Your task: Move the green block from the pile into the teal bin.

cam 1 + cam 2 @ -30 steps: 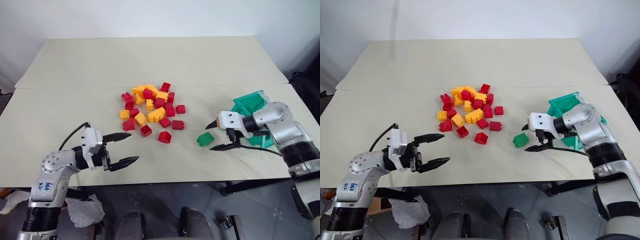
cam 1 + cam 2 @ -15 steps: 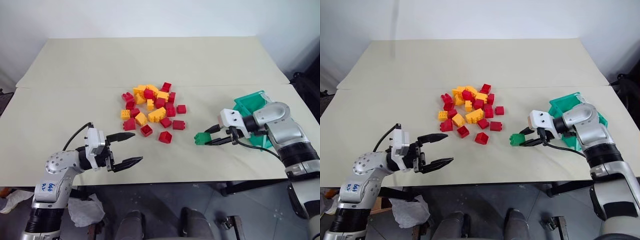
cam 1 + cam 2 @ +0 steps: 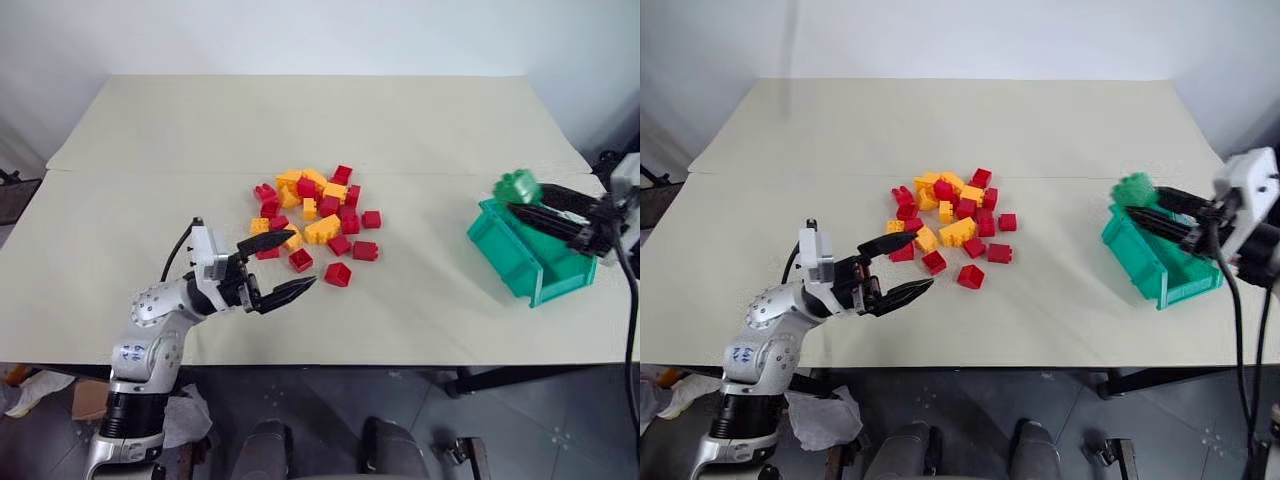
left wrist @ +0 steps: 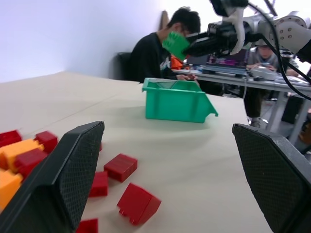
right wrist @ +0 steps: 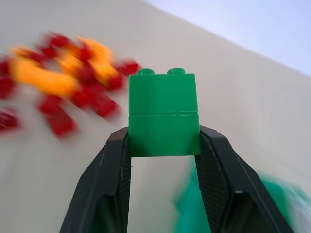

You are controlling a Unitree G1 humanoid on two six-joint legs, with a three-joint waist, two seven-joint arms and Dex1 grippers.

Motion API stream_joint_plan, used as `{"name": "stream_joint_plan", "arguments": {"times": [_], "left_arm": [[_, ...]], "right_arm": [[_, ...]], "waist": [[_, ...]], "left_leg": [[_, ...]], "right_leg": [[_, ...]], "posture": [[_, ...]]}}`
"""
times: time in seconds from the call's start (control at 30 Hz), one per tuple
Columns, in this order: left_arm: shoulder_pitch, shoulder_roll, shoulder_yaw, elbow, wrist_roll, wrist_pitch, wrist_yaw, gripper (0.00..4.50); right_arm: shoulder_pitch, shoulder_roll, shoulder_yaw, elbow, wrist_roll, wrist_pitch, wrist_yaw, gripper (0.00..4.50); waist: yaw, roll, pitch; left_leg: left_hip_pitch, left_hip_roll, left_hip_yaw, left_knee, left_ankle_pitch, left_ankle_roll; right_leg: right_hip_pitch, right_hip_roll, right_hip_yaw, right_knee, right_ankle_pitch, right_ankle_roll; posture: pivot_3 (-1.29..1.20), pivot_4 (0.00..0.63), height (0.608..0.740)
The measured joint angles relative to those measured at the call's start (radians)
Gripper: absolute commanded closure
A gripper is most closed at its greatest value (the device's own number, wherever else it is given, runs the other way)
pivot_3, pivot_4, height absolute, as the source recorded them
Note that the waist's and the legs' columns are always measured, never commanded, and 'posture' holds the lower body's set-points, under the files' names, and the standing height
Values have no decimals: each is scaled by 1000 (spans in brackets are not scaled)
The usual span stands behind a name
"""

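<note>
the green block (image 5: 163, 114), lying on the desk (image 3: 300, 130) beside the pile a second ago, has been pinched between the fingers of the right hand (image 3: 530, 205) and carried up and across to hang over the far end of the teal bin (image 3: 530, 255). the grasp and the lift are thus judged done; only the release into the bin is left.

nearest, the left hand (image 3: 275, 275) is held with its fingers spread wide and empty, and has been brought closer to the near edge of the pile (image 3: 315, 215) of red and yellow bricks, none of which is touched.

in the right wrist view the grip is shown plainly: the block is upright, studs on top, clamped by its lower half between the two pads. in the left wrist view the block's height above the bin rim can be judged, clear of it, and a seated person (image 4: 160, 53) at another table is seen beyond.
</note>
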Motion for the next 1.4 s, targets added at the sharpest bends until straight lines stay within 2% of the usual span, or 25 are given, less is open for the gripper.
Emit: {"name": "stream_joint_plan", "arguments": {"times": [0.27, 0.33, 0.57, 0.8, 0.93, 1.07, 1.17, 1.4], "left_arm": [[-20, 7, -19, 54, 18, -33, -19, 0], [-20, 13, -19, 54, 20, -34, -19, 0], [-15, 62, 1, 55, 24, -37, -19, 0], [9, 108, 21, 61, 39, -53, -28, 0], [43, 175, 50, 101, 72, -82, -35, 0], [57, 256, 80, 196, 108, -151, -85, 0], [59, 282, 113, 249, 118, -179, -94, 0], [140, 285, 148, 220, 127, -168, -19, 0]], "right_arm": [[34, -20, 45, 177, -89, -48, -37, 3038], [29, -20, 66, 207, -102, -64, -36, 2267], [-5, -20, 86, 331, -130, -189, -30, 30], [-18, -20, 82, 338, -103, -293, 24, 8], [-14, 34, 49, 209, -5, -350, 102, 8], [108, 93, 105, -42, 83, -356, 197, 8], [170, 169, 175, -156, 116, -340, 199, 8], [290, 274, 221, -228, 77, -386, 145, 8]], "waist": [[-5, 0, 0], [-4, 0, 0], [-3, 0, 0], [-3, 0, 0], [-9, 1, 0], [-9, 0, 0], [0, 0, 0], [-1, 0, 0]], "left_leg": [[0, 0, 1, 0, 0, 0], [0, 0, 1, 0, 0, 0], [0, 0, 1, 0, 0, 0], [0, 0, 1, 0, 0, 0], [1, 1, 1, -1, 0, 0], [1, 1, 0, -2, 0, 0], [1, 1, 0, -1, 0, 0], [1, 1, 0, -2, -1, 0]], "right_leg": [[0, 0, 0, 0, 0, 0], [0, 0, 0, 0, 0, 0], [0, 0, 0, -1, 0, 0], [0, 0, 0, -1, 0, 0], [0, 0, 0, 0, 0, 0], [0, 1, -1, 0, 0, 0], [0, 0, 0, -1, 0, 0], [-1, 0, 0, 0, 0, 0]], "posture": [[0, 150, 740], [0, 150, 740], [0, 150, 740], [0, 150, 740], [0, 150, 740], [0, 150, 740], [0, 150, 740], [0, 150, 740]]}}
